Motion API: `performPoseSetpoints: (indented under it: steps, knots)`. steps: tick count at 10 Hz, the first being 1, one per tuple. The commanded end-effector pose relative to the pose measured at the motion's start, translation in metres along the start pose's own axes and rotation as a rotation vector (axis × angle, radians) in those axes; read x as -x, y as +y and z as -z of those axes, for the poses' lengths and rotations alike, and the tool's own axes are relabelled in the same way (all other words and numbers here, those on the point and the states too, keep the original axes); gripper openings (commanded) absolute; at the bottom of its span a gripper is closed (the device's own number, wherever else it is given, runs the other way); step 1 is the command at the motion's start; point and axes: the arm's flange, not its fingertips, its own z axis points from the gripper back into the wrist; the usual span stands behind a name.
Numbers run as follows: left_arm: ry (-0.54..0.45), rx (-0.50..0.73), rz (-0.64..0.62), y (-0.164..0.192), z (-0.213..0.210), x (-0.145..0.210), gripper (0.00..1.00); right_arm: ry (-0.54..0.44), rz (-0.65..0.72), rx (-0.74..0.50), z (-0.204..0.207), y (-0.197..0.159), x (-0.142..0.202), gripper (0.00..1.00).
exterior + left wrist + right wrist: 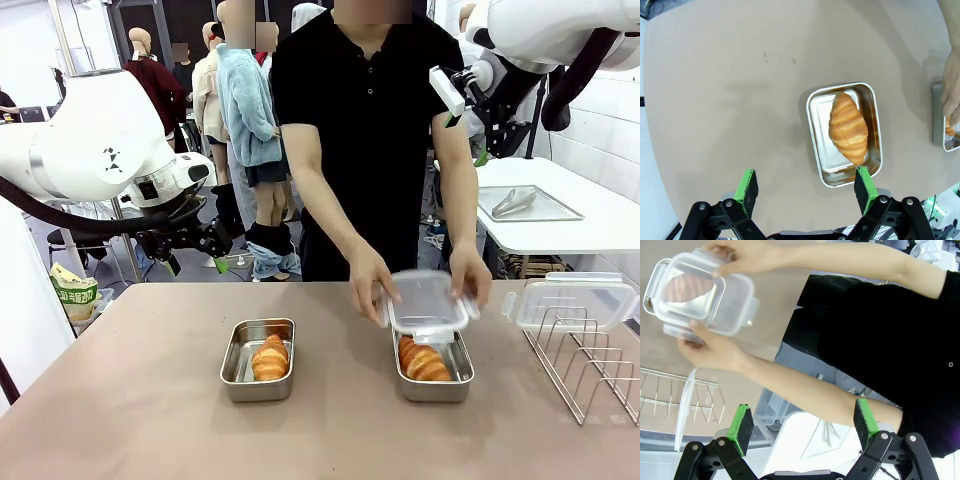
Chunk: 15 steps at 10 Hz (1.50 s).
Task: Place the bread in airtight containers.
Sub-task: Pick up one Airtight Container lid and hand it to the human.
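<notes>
on the tan table (130,400) two steel tins sit side by side, well apart. left tin (240,372) is open, with one croissant roll (270,358) lying inside. right tin (436,388) has a second roll (424,362) in it. a person at the far side holds a clear lid (428,303) over its far end, one hand (372,283) and the other hand (470,278) at the lid's sides. lid looks just above the rim, can't tell if it touches. spare lid (570,303) stands upright in the wire rack (590,370) at the table's right edge. left gripper (805,182) hovers over the table near the left tin, fingers spread wide, nothing between them. right gripper (803,422) is up high off the table, fingers spread too, holding nothing, facing the person's arms and the clear lid.
</notes>
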Motion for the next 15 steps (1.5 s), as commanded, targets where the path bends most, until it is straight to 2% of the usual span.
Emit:
performPoseSetpoints:
  steps: [1,15]
  knots:
    - [-0.004,-0.009,-0.009,0.0009,-0.0007,-0.0027,1.0,0.0,0.003,0.009,0.0002,-0.0004,-0.0009,1.0]
    - [-0.004,-0.009,-0.009,0.0009,-0.0007,-0.0027,1.0,0.0,0.003,0.009,0.0002,-0.0004,-0.0009,1.0]
